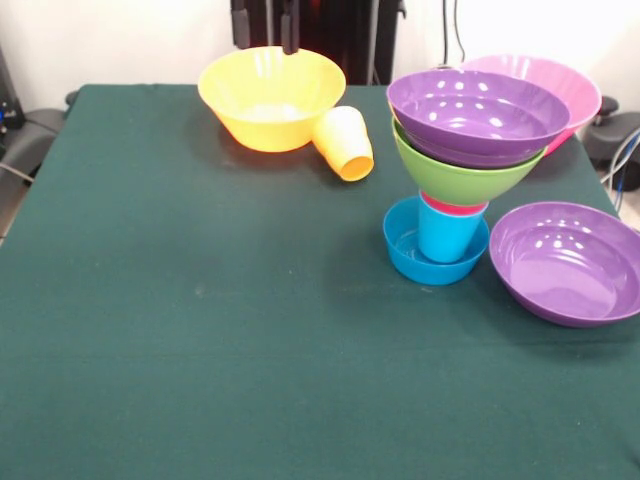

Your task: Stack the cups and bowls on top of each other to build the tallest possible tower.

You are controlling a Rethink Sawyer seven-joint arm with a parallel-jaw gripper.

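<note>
Fingers (279, 38): two dark tips show at the top edge, hanging over the far rim of the orange-yellow bowl (271, 97); they stand apart and hold nothing, though how widely they are spread cannot be judged. Only these tips of the arm are visible; it appears drawn back and raised at the far side of the bench (190, 330), pointing down.

Tower (462, 165): a small blue bowl (405, 250) lies on the bench, a blue cup (447, 235) stands in it, a red cup (452, 208) shows as a thin band above, then a lime green bowl (465, 175) and a purple bowl (478, 115) on top. The pink bowl (560, 85) sits behind it, a second purple bowl (568, 262) just beside it on the bench, and the yellow-orange cup (344, 143) lies on its side touching the orange-yellow bowl.

Risk, as a judgement: wide bowls rest on a narrow cup column, so the tower is top-heavy. An off-centre placement of another wide bowl, or a brush against the green rim, could tip it. The lying cup is likely to roll if nudged during a grasp on the neighbouring bowl.
</note>
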